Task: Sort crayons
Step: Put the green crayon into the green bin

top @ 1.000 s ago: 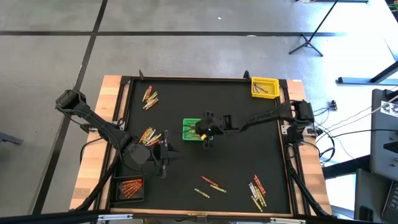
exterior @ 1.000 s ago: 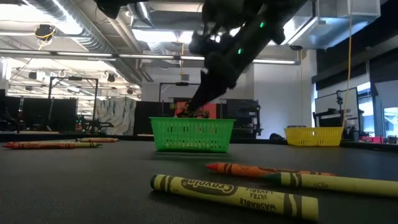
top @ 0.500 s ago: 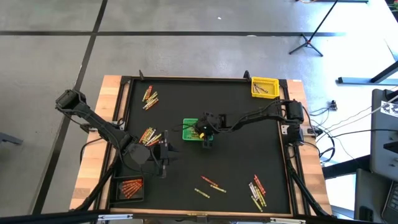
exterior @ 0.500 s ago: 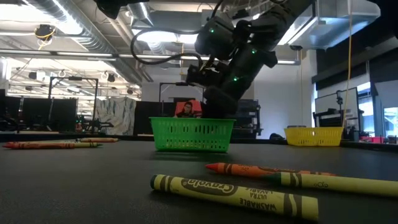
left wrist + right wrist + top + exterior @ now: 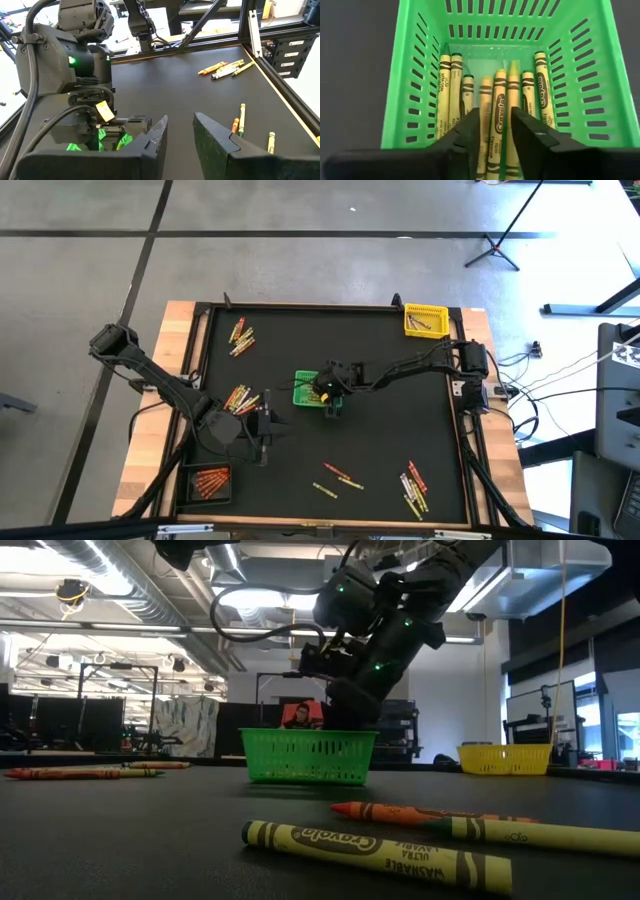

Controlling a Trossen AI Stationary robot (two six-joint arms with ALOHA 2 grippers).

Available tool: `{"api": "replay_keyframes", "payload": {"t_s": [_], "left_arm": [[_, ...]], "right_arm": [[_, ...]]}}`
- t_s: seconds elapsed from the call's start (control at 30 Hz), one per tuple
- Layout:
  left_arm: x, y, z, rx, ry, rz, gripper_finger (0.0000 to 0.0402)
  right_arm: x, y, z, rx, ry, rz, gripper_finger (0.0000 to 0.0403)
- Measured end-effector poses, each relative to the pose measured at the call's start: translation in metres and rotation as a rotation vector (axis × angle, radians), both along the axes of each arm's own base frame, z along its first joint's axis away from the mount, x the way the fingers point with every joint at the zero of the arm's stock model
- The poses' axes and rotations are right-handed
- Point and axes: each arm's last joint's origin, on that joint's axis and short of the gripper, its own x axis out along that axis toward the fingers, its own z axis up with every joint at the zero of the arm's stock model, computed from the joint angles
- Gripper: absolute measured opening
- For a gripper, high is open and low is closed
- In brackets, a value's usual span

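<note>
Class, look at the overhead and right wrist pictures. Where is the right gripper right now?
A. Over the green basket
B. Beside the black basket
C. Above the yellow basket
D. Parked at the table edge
A: the right gripper hangs over the green basket, crayons lying below it.

About 7 yellow-wrapped crayons [image 5: 492, 107] lie side by side, lengthwise, on the floor of the green basket. Loose clusters of red, orange and yellow crayons lie flat on the black mat: one far-left [image 5: 241, 337], one mid-left [image 5: 239, 397], others near the front [image 5: 338, 476] and front-right [image 5: 414, 487]. More fill the front-left black tray [image 5: 210, 480].
</note>
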Motion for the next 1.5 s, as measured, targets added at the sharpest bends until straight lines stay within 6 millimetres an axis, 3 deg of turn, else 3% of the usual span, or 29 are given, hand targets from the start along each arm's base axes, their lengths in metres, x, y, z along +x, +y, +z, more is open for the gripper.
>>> {"api": "replay_keyframes", "payload": {"t_s": [0.1,0.27,0.5,0.73,0.93,1.17,1.5], "left_arm": [[0.0,0.0,0.0,0.0,0.0,0.0,0.008],[0.0,0.0,0.0,0.001,0.001,0.0,0.008],[0.0,0.0,0.0,0.001,0.001,-0.001,0.008],[0.0,-0.001,0.0,-0.005,0.004,-0.017,0.008],[0.0,-0.002,0.0,-0.019,0.001,-0.042,0.008],[0.006,-0.006,-0.002,-0.044,-0.027,-0.062,0.008],[0.015,-0.018,-0.011,-0.145,-0.051,-0.146,0.008]], "right_arm": [[-0.003,0.002,0.01,-0.005,-0.004,0.012,0.0121],[-0.018,0.018,0.048,0.006,-0.032,0.037,0.0124],[-0.044,0.085,0.079,0.076,-0.026,0.131,0.0124],[-0.069,0.163,0.078,0.099,-0.013,0.249,0.0124],[-0.093,0.209,0.074,0.111,-0.015,0.255,0.0124],[-0.112,0.242,0.057,0.17,0.011,0.224,0.0124],[-0.121,0.264,0.02,0.172,0.062,0.093,0.0124]]}}
